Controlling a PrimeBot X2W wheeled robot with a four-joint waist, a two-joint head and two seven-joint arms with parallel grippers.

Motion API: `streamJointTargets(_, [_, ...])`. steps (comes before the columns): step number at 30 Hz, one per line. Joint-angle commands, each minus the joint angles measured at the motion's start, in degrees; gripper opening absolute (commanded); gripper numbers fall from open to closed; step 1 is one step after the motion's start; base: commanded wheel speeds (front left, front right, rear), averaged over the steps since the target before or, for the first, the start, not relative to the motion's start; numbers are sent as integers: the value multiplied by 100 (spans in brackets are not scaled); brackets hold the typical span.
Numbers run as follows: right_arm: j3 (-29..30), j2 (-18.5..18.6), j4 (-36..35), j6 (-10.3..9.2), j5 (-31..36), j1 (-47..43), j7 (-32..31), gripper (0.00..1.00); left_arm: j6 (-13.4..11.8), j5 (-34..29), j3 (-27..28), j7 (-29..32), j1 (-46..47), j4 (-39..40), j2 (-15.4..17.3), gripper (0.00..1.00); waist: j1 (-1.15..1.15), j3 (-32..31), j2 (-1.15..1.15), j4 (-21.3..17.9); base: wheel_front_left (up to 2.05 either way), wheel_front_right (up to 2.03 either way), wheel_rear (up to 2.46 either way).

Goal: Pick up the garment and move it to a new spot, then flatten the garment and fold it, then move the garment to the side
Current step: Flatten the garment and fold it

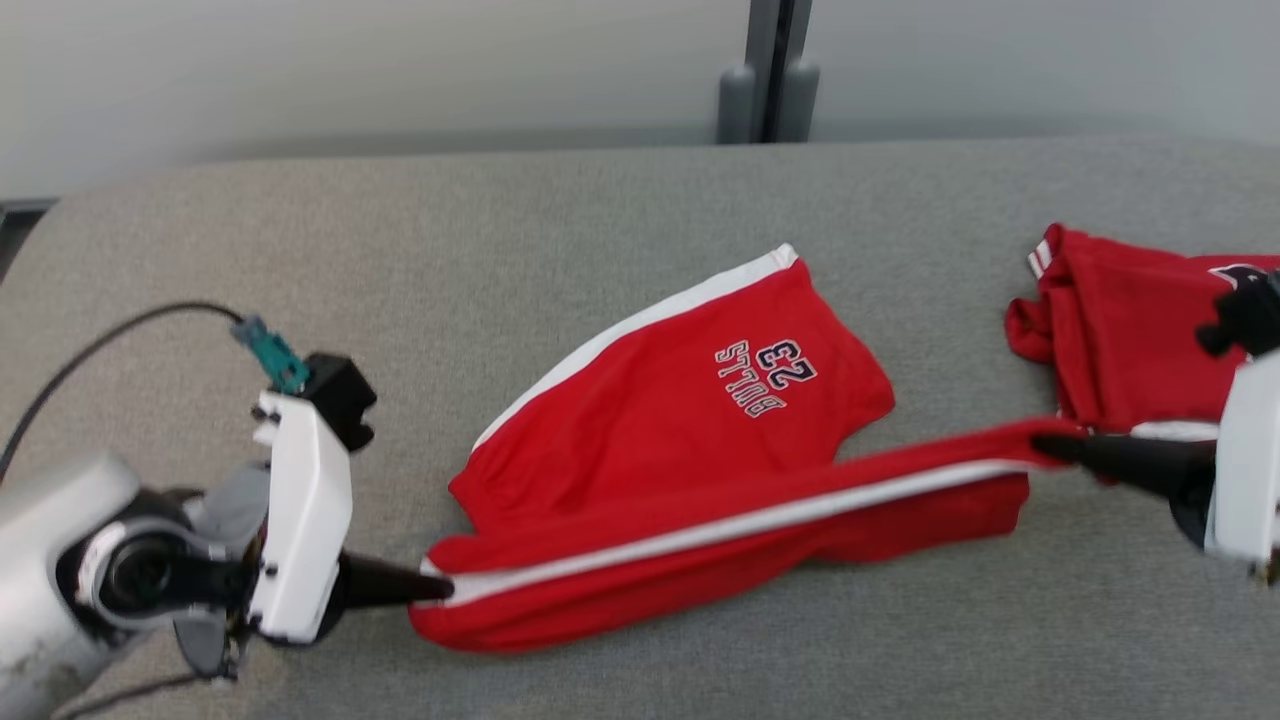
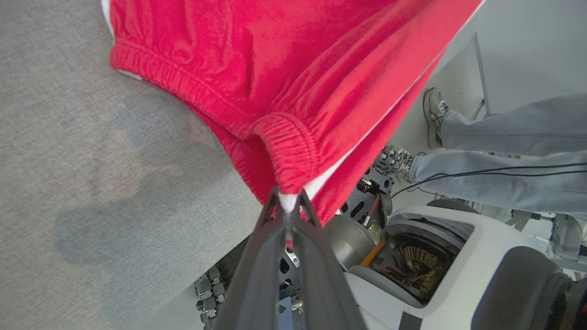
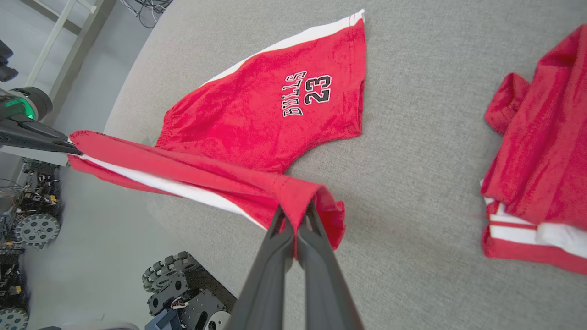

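Head view: red shorts [image 1: 700,400] are seen mid-counter [image 1: 500,250]. One leg is laid flat, with "BULLS 23" printed on it. The nearer leg, marked by a white stripe, is held stretched between the two hands. Its elastic waistband end is pinched by the closed left hand [image 1: 435,588] at the lower left, and its other end is clamped by the closed right hand [image 1: 1050,448]. A second red garment [image 1: 1120,330] is laid just beyond the right hand. A person's legs [image 2: 504,169] are caught in the left wrist view.

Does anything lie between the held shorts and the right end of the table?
Yes. A second red garment lies bunched on the table there, beside the right gripper, which pinches the shorts.
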State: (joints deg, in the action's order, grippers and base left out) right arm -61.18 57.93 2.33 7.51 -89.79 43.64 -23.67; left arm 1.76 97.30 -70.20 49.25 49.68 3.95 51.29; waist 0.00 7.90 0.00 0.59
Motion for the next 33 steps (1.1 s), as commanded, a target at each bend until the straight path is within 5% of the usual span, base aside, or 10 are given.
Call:
streamJointTargets(1, [79,-80,164,0,1,244,-144,0,-54,93,60,132,168,-140,-42,0,0,378,0,178,0,0,0])
streamJointTargets(12, [224,-1157,2019,0,16,2099,-1433,0,-67,676,514,852,1145,-1246,-700,0,0,1302,0,681,0,0,0])
streamJointTargets(26, [213,-2187,3608,0,465,3186,-1707,0,237,621,709,813,1644,-2385,-1407,0,0,1817,0,1011,0,0,0])
streamJointTargets(27, [216,-2239,3673,0,480,3201,-1708,21,259,597,696,808,1643,-2453,-1451,0,0,1819,0,1019,0,0,0])
streamJointTargets(28, [218,-2276,3738,0,502,3205,-1712,37,282,564,683,783,1646,-2506,-1491,27,0,1818,0,1026,0,0,0])
streamJointTargets(29, [224,-2310,3792,0,518,3211,-1716,58,309,538,677,769,1645,-2574,-1524,94,0,1819,0,1029,0,0,0])
streamJointTargets(30, [229,-2344,3862,0,522,3205,-1718,100,326,508,665,743,1635,-2628,-1559,100,0,1816,0,1031,0,0,0])
streamJointTargets(33, [264,-2455,4004,0,541,3144,-1625,100,369,415,657,629,1592,-2817,-1646,100,0,1767,0,1019,0,0,0])
